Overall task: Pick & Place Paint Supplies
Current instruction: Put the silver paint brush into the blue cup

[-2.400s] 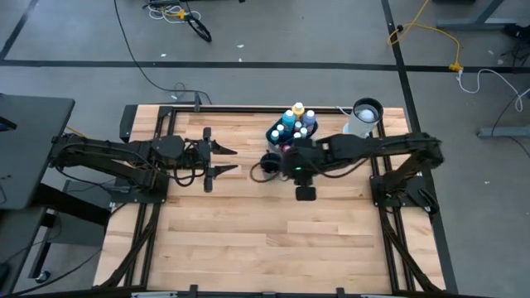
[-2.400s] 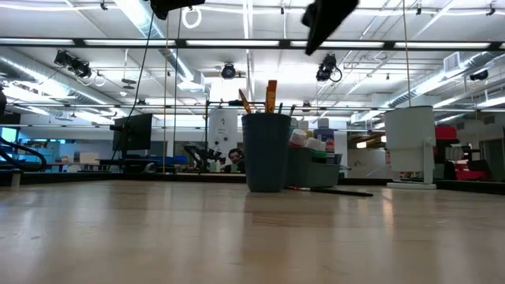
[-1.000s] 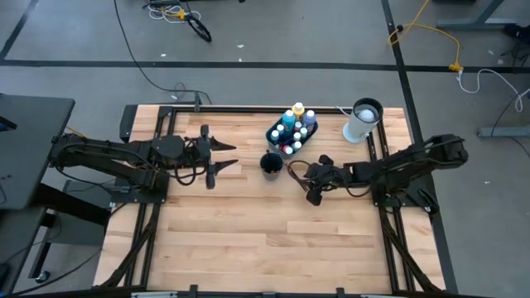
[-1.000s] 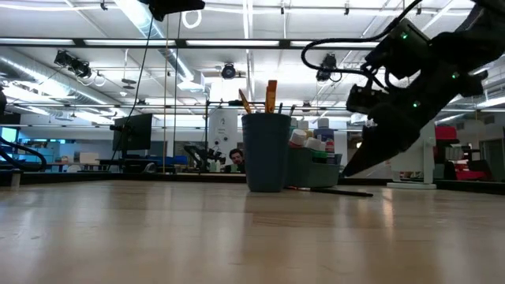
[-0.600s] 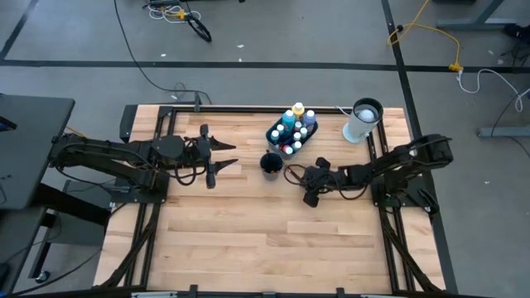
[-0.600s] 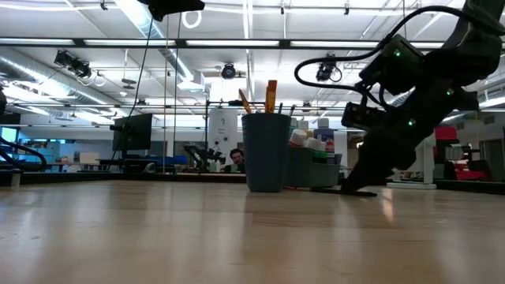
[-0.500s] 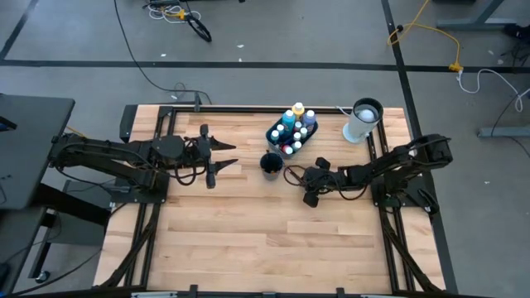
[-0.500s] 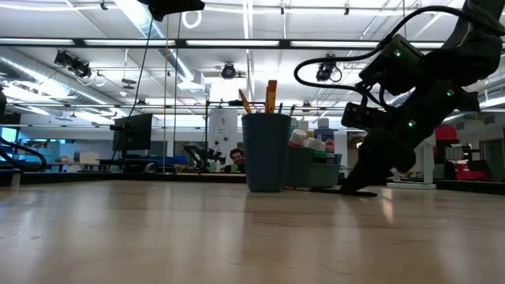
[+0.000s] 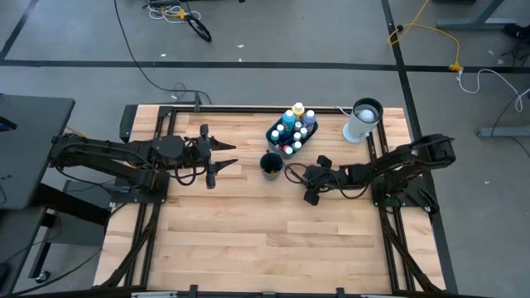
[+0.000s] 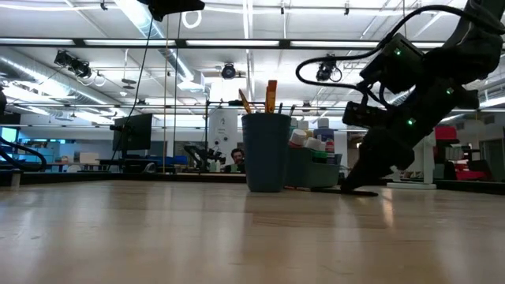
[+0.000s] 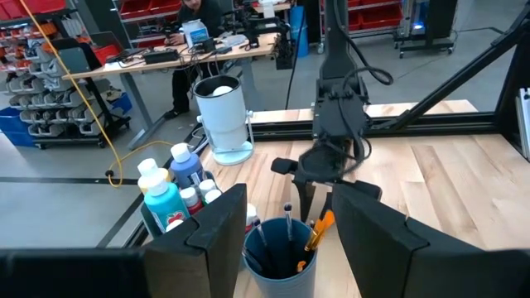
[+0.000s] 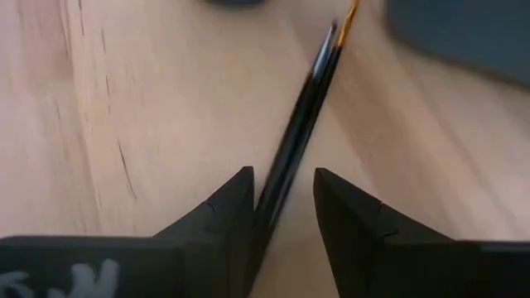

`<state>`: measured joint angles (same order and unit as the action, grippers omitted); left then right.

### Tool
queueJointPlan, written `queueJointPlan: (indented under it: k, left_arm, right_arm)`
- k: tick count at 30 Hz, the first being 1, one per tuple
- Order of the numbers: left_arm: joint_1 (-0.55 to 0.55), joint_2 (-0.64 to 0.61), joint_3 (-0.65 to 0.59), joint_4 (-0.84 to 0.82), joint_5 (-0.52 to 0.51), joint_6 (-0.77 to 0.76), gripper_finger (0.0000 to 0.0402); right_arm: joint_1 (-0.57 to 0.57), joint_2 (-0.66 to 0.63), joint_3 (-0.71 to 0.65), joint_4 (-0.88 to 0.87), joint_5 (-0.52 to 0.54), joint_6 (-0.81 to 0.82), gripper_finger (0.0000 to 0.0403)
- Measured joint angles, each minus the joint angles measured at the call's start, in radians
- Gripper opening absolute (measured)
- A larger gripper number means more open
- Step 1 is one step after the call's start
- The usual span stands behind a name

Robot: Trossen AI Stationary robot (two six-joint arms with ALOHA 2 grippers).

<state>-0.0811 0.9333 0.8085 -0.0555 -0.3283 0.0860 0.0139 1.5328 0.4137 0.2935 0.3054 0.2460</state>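
Note:
Two thin dark brushes lie flat on the wooden table, to the right of a dark cup (image 9: 271,164) that holds other brushes. My right gripper (image 12: 281,178) is down at the table, slanting, open, with one finger on each side of the brushes' handles; in the low view its fingertips (image 10: 353,185) are at table level. Small paint bottles (image 9: 294,124) stand in a dark tray (image 9: 273,132) behind the cup. My left gripper (image 9: 224,157) hangs open well above the table's left half and points toward the cup (image 11: 277,252). My right gripper straddles the brushes' handles (image 12: 277,186) from above at a slant, its fingers running nearly along the brushes. One handle passes close to one finger (image 12: 236,207); I cannot tell whether it touches. The brushes lie flat on the table.
A tall white cylinder with a dark top (image 9: 363,120) stands at the far right corner. The near half of the table is bare wood. Dark frame rails (image 9: 389,232) run along the table's sides. Beyond the table, a person sits at a desk (image 11: 195,16).
My right gripper has come down, tipping more steeply, until its fingertips reached the table at the brushes, then stayed almost still. The gap between its fingers looks the same. The brushes, cup and bottles have not moved.

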Motion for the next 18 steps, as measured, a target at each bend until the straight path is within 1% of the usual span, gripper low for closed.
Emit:
queueJointPlan:
  k: [4, 9, 18]
  left_arm:
    - [0.0, 0.0, 0.0, 0.0, 0.0, 0.0, 0.0189]
    - [0.0, 0.0, 0.0, 0.0, 0.0, 0.0, 0.0189]
    - [0.0, 0.0, 0.0, -0.001, 0.0, 0.0, 0.0189]
  right_arm:
    - [0.0, -0.033, 0.002, 0.016, 0.002, -0.007, 0.013]
    - [0.0, -0.027, 0.002, 0.027, -0.029, -0.013, 0.013]
    - [-0.008, -0.013, 0.002, -0.011, -0.018, 0.023, 0.0112]
